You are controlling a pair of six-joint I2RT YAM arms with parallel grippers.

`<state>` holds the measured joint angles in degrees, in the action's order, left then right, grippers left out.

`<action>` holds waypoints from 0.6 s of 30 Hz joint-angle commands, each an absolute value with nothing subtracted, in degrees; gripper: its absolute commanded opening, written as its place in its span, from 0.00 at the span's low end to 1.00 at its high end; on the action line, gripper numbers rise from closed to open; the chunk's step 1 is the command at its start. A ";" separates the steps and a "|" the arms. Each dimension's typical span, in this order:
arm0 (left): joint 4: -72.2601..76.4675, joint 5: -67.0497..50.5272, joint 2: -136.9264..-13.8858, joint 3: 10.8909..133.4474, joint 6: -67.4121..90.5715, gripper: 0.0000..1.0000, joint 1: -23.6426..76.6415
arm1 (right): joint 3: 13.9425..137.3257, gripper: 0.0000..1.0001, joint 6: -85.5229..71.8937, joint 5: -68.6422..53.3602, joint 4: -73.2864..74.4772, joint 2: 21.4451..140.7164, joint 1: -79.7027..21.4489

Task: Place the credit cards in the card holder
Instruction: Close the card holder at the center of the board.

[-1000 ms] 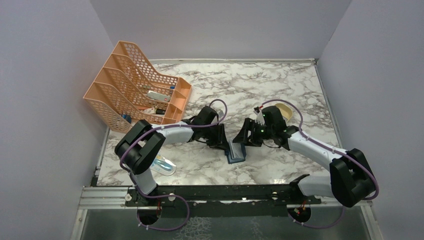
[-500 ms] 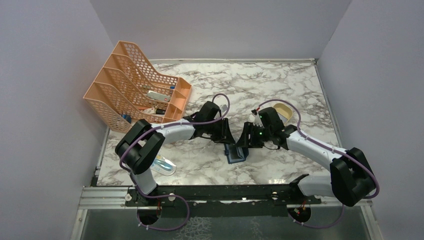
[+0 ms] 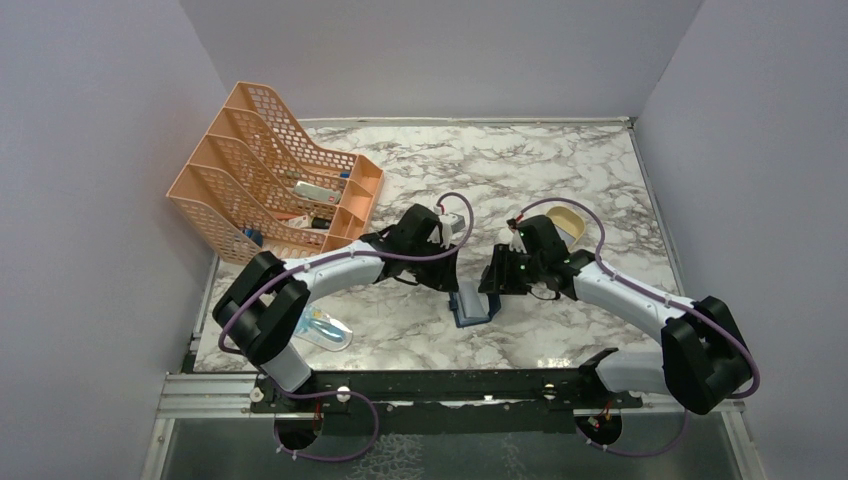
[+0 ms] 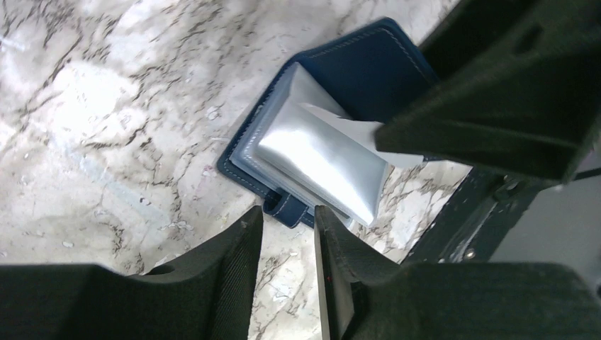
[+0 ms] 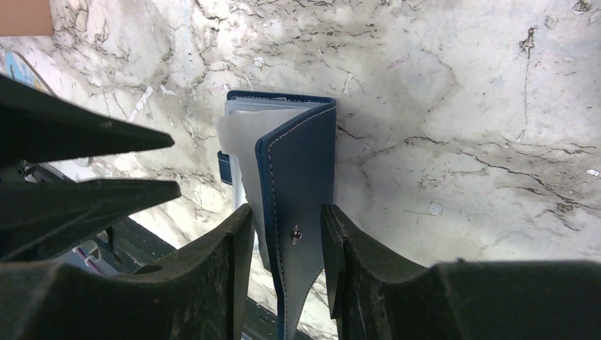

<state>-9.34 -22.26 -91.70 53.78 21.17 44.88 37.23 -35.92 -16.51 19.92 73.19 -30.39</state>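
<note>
Right gripper (image 5: 287, 212) is part open around the limp, light card holder's raised cover; left gripper (image 4: 287, 216) is hovering alongside, slightly open, empty.

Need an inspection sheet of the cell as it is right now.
Surface: marble table, no spills seen.
Job's things: card holder lies open between the arms, cover raised, clear sleeves exposed. No credit cards clearly identifiable.
Clutter: orange file rack at far left with small items inside. Tan tray behind the right arm. Blue packet near the left base.
Grippers: left gripper has its jaws slightly apart, with the holder's strap tab at its tips. Right gripper is part open around the raised cover.
Cables: purple cables loop along both arms, no snag seen.
Surroundings: plain grey walls on three sides, mounting rail at the near edge.
</note>
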 commanded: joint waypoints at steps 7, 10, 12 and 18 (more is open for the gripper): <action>-7.60 -19.06 -91.24 50.88 1.18 0.40 48.34 | 35.86 0.39 -36.18 -15.19 18.64 71.37 -30.76; -6.71 -20.27 -92.76 51.23 -1.29 0.42 49.25 | 34.98 0.39 -36.60 -15.80 18.01 70.92 -30.76; -5.87 -20.44 -93.57 51.51 -2.86 0.44 49.90 | 34.55 0.39 -36.65 -15.97 17.77 70.58 -30.75; -5.47 -20.22 -96.14 52.69 -6.02 0.45 51.08 | 34.55 0.39 -36.54 -16.28 17.67 70.50 -30.76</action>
<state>-6.92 -19.86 -94.74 51.03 -1.69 50.37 34.94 -36.21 -15.97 19.42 71.68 -30.39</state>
